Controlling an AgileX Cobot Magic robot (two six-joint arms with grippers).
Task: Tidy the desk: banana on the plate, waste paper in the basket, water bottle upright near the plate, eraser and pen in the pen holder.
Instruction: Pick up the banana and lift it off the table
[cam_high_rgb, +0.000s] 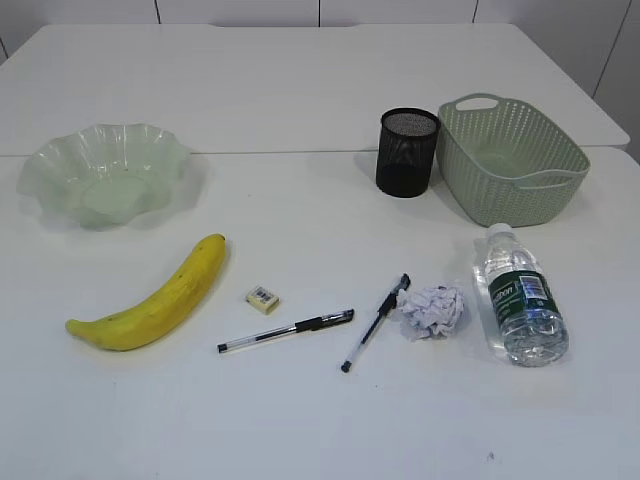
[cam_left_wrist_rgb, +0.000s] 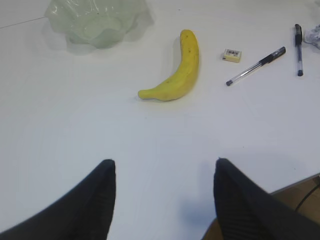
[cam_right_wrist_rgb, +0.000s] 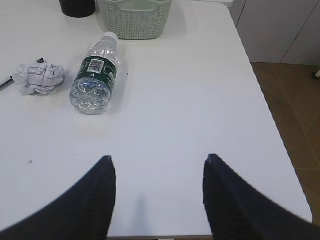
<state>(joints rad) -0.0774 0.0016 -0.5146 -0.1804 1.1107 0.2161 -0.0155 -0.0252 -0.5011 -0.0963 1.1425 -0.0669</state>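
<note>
A curved yellow banana (cam_high_rgb: 155, 298) with small dark flecks and a brownish stem end lies on the white counter (cam_high_rgb: 300, 420), toward the front left, with a wavy-rimmed plate (cam_high_rgb: 105, 172) of translucent pale green behind it, well apart. Just to the right of the banana sits a small cream eraser (cam_high_rgb: 262, 299) with a printed label, and beside it two clear-barrelled pens with black grips: one pen (cam_high_rgb: 287, 331) lying nearly level, the second pen (cam_high_rgb: 376, 322) slanting up toward a crumpled ball of waste paper (cam_high_rgb: 433, 311), whitish grey and heavily creased. To the right of the paper a clear plastic water bottle (cam_high_rgb: 517, 295) lies on its side, white cap pointing to the back, a dark green label around its middle. Behind it stands a pale green basket (cam_high_rgb: 513, 158) with a woven pattern and handle cutouts, and just left of that a black mesh pen holder (cam_high_rgb: 407, 151), cylindrical and upright. The left gripper (cam_left_wrist_rgb: 165, 187) hovers over bare counter in front of the banana, its dark ribbed fingers (cam_left_wrist_rgb: 100, 195) spread apart and holding nothing; the right gripper (cam_right_wrist_rgb: 157, 182) hangs near the counter's front right edge, its fingers (cam_right_wrist_rgb: 100, 192) likewise parted and empty.
</note>
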